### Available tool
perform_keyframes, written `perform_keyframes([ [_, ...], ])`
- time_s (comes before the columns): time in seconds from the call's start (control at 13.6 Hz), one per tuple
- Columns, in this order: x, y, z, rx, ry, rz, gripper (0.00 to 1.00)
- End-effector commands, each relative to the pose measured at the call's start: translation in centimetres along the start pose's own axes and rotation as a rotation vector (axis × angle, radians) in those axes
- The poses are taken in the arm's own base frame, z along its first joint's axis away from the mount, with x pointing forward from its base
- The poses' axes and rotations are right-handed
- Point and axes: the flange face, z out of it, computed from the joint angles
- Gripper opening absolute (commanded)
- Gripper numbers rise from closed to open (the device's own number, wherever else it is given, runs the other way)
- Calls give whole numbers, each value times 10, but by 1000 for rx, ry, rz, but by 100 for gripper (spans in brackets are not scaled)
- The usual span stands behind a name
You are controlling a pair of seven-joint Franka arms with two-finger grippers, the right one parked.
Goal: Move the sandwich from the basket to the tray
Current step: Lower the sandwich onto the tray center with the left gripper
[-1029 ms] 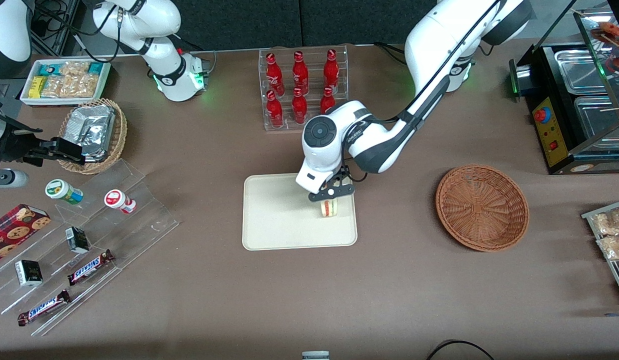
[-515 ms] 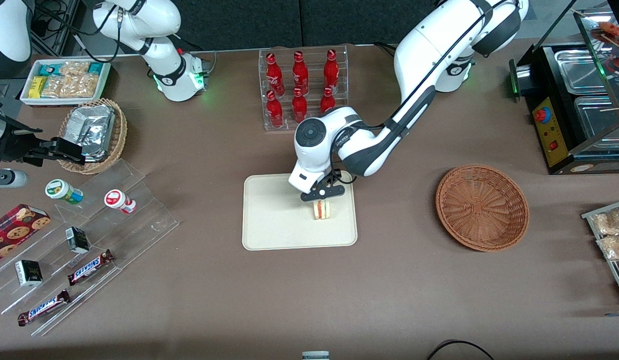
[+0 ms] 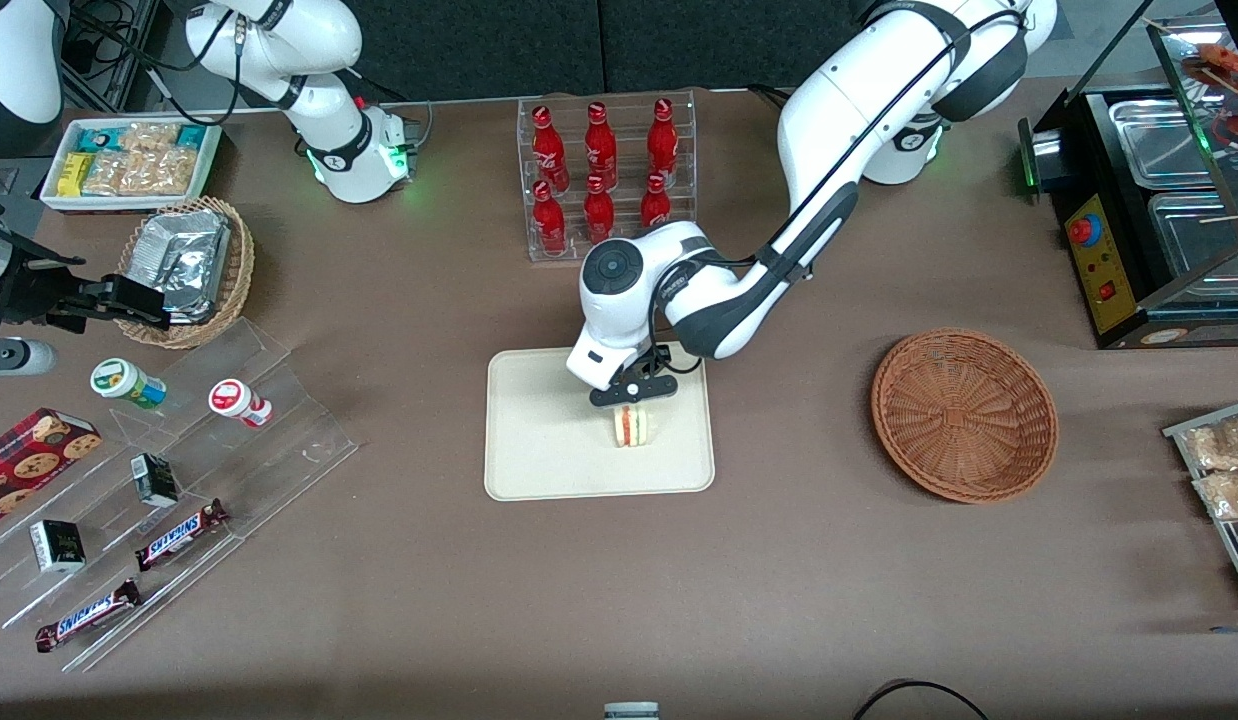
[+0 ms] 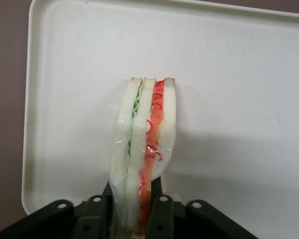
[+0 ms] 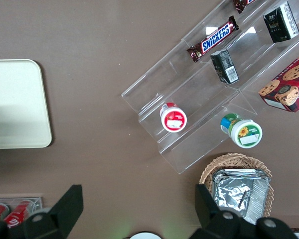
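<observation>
Brown table carries a cream rectangular plastic tray point(image 3: 539, 440) at frame centre; above it the claw point(image 3: 634, 408) grips the triangular white-bread sandwich point(image 3: 634, 426). Lower gently, then open fully before lifting.

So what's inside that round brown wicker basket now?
Nothing visible: the reddish-brown wicker basket shows only bare weave. The hand grips the triangular white-bread sandwich over the cream tray.

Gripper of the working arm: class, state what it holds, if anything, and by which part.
The gripper holds the sandwich above the tray, its fingers pinching the two bread faces at one end.
</observation>
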Motion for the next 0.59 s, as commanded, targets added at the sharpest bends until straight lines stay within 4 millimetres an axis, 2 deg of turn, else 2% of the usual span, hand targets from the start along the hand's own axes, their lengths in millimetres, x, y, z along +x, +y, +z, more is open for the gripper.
perform_keyframes([
  [0.0, 1, 8, -1, 7, 42, 11, 99],
  [0.15, 3, 6, -2, 11, 55, 18, 100],
  [0.29, 11, 1, -16, 8, 64, 0, 100],
  [0.51, 27, -8, -71, -8, 90, -56, 100],
])
